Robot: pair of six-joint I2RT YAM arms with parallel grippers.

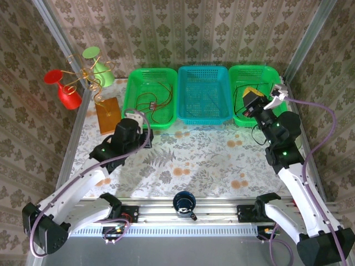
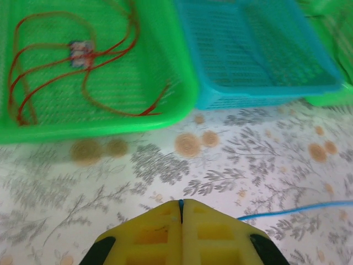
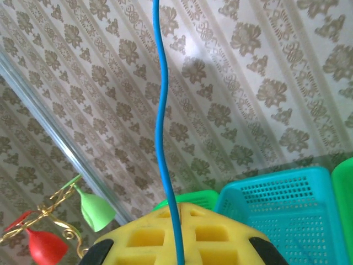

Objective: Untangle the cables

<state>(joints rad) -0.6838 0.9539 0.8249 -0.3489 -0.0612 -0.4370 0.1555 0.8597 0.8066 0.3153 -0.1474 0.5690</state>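
Cable-sort step: blue cable in hand.
L gripper & R gripper each pinch it; next prob. needs lowering it into blue basket w/o snags.

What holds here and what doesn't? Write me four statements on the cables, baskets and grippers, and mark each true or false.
1. The red cable lies in the left green basket. True.
2. The left gripper stands open. False: it is shut on a blue cable.
3. The right gripper is shut on a blue cable. True.
4. The middle basket is red. False: it is blue.
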